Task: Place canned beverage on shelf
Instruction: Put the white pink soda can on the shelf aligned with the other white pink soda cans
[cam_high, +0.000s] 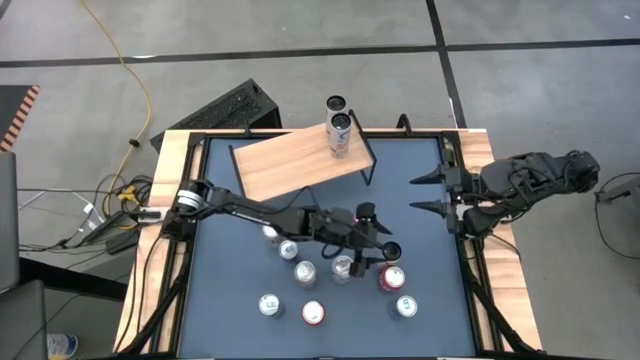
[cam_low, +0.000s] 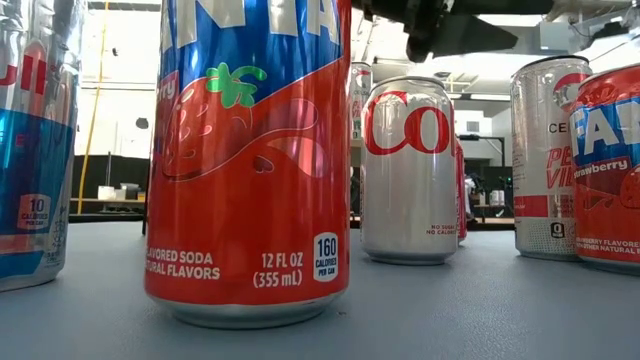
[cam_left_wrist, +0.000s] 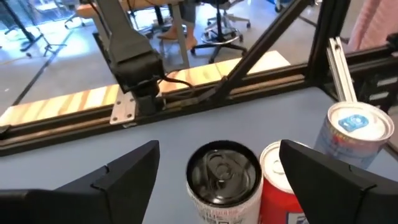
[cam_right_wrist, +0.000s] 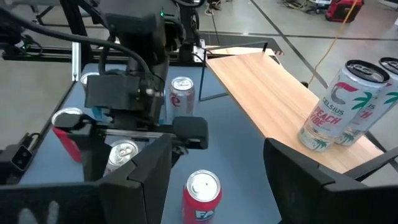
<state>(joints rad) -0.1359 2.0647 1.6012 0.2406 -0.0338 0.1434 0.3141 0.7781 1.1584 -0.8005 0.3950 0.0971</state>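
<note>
High view shows you the shelf (cam_high: 290, 165) at the far side of the table (cam_high: 440, 300), with a tall can (cam_high: 340, 132) standing on its right end and another tall can (cam_high: 336, 104) just behind it. Your left gripper (cam_high: 375, 255) reaches out over the group of cans in the middle of the table. Its fingers are apart, one on each side of a silver can (cam_left_wrist: 224, 180), and they do not touch it yet, as far as you can see in the left wrist view. A red can (cam_left_wrist: 280, 186) stands touching or nearly touching that silver can, so the finger on that side has little room. That is probably why the fingers are spread so wide. A white can (cam_left_wrist: 351, 134) stands near too. Your right gripper (cam_high: 425, 193) waits near the right end of the shelf, fingers apart and holding nothing, out of the way. I think you are about to grab the silver can. Go down slowly so you do not knock the red can over. The shelf has lots of bare wood left for more cans.
</note>
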